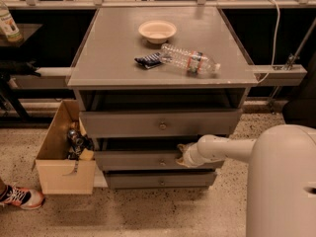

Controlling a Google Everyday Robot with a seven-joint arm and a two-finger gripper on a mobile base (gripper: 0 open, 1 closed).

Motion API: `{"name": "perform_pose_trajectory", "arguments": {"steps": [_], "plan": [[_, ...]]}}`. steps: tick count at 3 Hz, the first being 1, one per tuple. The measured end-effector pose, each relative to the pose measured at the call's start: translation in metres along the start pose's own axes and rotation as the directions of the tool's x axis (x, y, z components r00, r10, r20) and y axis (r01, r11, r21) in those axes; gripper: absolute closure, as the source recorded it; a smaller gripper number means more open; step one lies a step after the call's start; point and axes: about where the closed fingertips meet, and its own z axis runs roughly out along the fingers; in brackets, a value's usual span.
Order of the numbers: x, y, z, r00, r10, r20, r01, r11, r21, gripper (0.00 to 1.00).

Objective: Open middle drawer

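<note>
The middle drawer (143, 160) is the grey wide low front with a small round knob (162, 162), between a taller top drawer (160, 123) and a narrower bottom drawer (160, 179). It stands a little way out, with a dark gap above its top edge. My gripper (181, 155) is at the end of the white arm (222, 149). It sits at the top edge of the middle drawer's front, just right of the knob and touching the panel.
On the grey cabinet top (108, 58) are a white bowl (157, 31), a lying plastic bottle (190, 59) and a dark packet (148, 60). A cardboard box (64, 174) with cans stands left of the drawers. A shoe (17, 196) is at the lower left.
</note>
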Motion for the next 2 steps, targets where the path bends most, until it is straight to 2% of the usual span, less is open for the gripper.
{"name": "perform_pose_trajectory", "arguments": {"steps": [1, 2], "plan": [[-0.001, -0.0009, -0.0021, 1.0, 0.0, 0.0, 0.0, 1.0, 0.0, 1.0], [-0.001, -0.0009, -0.002, 1.0, 0.0, 0.0, 0.0, 1.0, 0.0, 0.83]]}}
